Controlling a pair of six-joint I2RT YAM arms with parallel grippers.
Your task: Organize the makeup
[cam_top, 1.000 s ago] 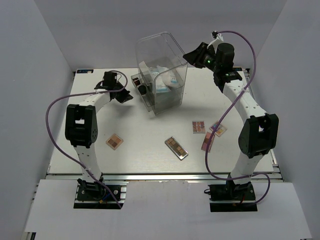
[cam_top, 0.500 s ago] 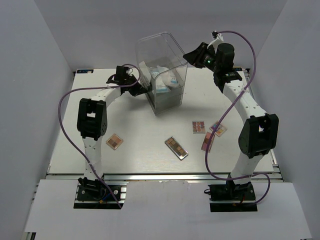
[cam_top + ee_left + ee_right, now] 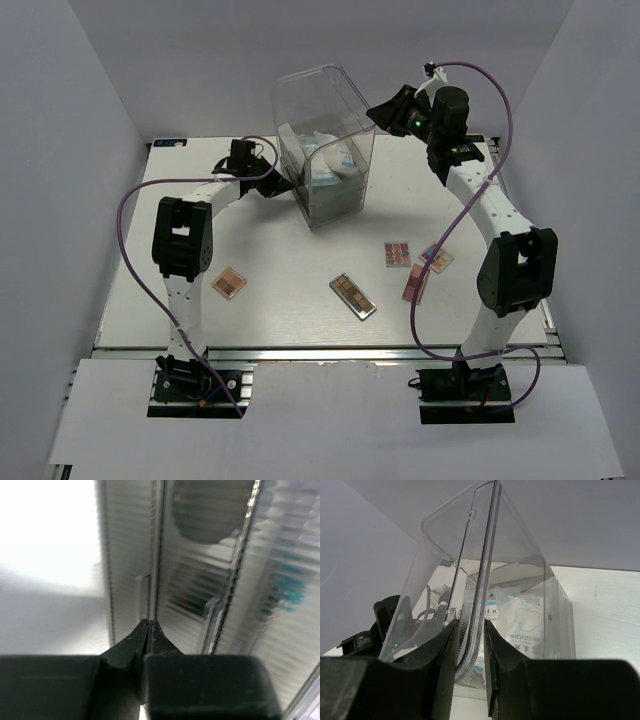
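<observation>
Several flat eyeshadow palettes lie on the table: a brown one [image 3: 229, 283] at the left, a long one [image 3: 353, 296] in the middle, and three at the right [image 3: 398, 254] [image 3: 437, 259] [image 3: 414, 285]. White packets [image 3: 330, 162] [image 3: 525, 625] sit inside the clear drawer box [image 3: 335, 190]. A round dark jar [image 3: 210, 510] shows blurred through the drawer front. My left gripper [image 3: 283, 183] [image 3: 149, 623] is shut and empty, its tips against the drawer front. My right gripper [image 3: 380, 112] [image 3: 470, 630] is shut on the edge of the raised lid [image 3: 445, 565].
The clear box stands at the back middle of the white table [image 3: 280, 240], its lid tilted up. Grey walls close in the left, right and back. The left arm's purple cable [image 3: 130, 230] loops over the left side.
My left gripper swung right from beside the pulled-out drawer to the box front. The drawer with the jar and a palette has slid in. The right arm has held still.
</observation>
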